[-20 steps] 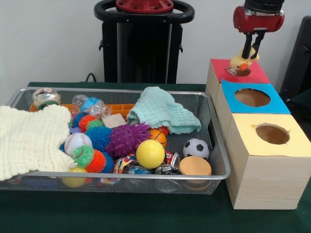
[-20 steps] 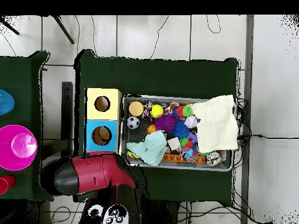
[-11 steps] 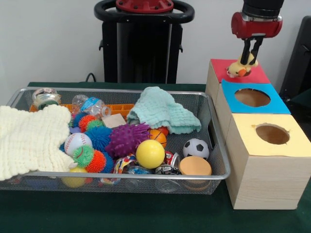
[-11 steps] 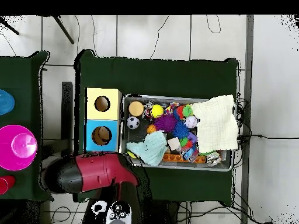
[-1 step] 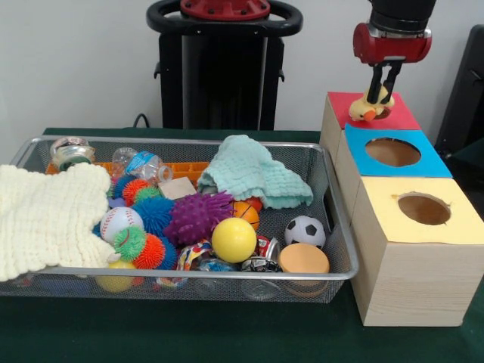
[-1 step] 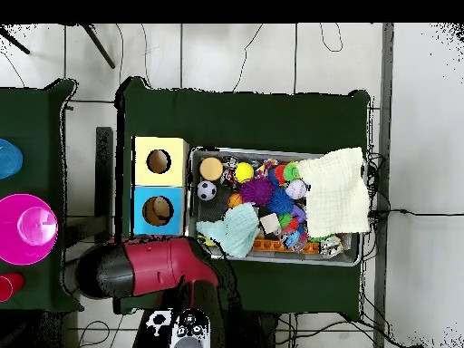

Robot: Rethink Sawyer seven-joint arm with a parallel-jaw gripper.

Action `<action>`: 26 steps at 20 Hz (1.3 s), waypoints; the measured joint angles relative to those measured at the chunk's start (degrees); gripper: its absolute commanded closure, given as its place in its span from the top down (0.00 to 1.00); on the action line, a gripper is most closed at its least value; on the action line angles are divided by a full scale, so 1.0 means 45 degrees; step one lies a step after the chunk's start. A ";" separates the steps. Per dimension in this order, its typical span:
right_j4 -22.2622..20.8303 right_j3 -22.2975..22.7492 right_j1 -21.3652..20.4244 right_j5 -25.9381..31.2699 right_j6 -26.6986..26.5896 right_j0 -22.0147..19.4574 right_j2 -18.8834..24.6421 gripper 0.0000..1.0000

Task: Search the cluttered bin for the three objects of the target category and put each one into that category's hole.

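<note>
A small yellow plush duck (image 5: 364, 110) is gripped by the end effector (image 5: 376, 100) above the red-topped wooden box (image 5: 389, 116). It probably needs to be lined up over the hole and released.

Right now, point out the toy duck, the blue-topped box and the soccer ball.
toy duck (image 5: 364, 110), front view, on its yellow body
blue-topped box (image 5: 429, 162), front view, blue card beside the hole
soccer ball (image 5: 305, 231), front view, ball's middle

Nothing legible is showing anywhere from where I'm standing. The plastic bottle (image 5: 142, 164) lying at the far side of the wire bin (image 5: 342, 257) is wearing a blue label, and the crushed can (image 5: 262, 255) beside the yellow ball (image 5: 234, 240) is carrying print, but neither is readable.
</note>
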 measured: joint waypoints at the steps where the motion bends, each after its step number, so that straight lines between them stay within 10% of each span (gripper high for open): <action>1: 0.0001 0.0012 -0.0002 0.0000 0.0000 -0.0029 -0.0001 0.00; 26: 0.0150 0.1062 -0.0319 -0.0536 0.0003 0.0348 -0.0036 0.00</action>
